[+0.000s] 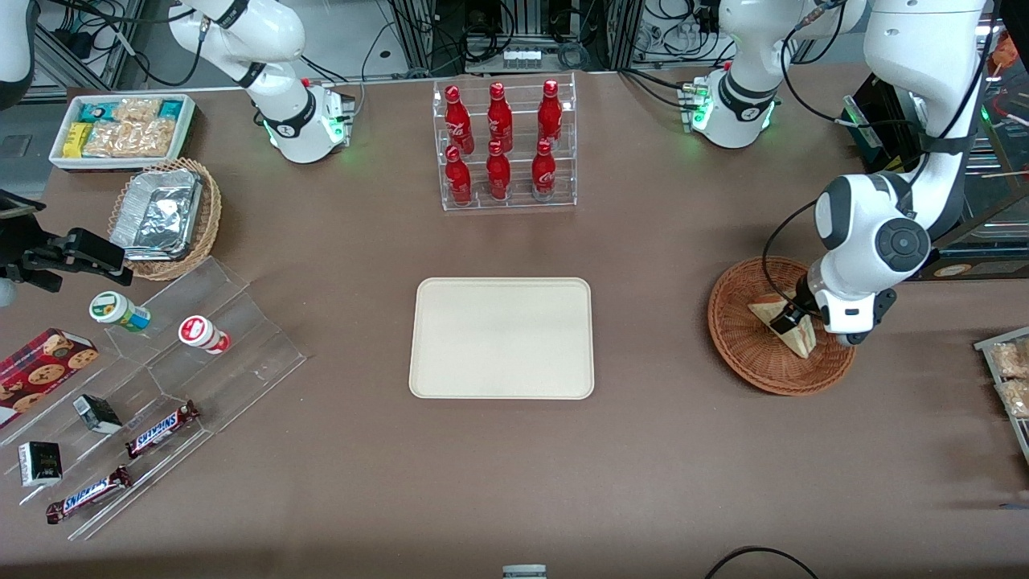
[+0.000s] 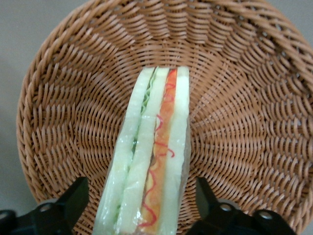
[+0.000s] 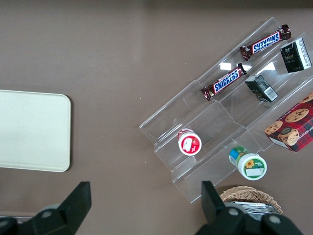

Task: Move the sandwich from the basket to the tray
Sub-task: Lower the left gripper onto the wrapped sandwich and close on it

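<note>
End effector (image 2: 142,205) is down in the basket (image 1: 744,338), fingers apart either side of the sandwich (image 2: 151,156). Slick wrapper, so it could squirt out when they close.

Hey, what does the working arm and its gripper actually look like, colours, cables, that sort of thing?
The working arm is glossy white with rounded shells, black bands at the joints and a dark grey round cap on one joint. Thin black cables loop along it. Its base glows green. The gripper, down in the basket at the sandwich, is a white block with black fingers, which are angular and plastic-looking.
</note>
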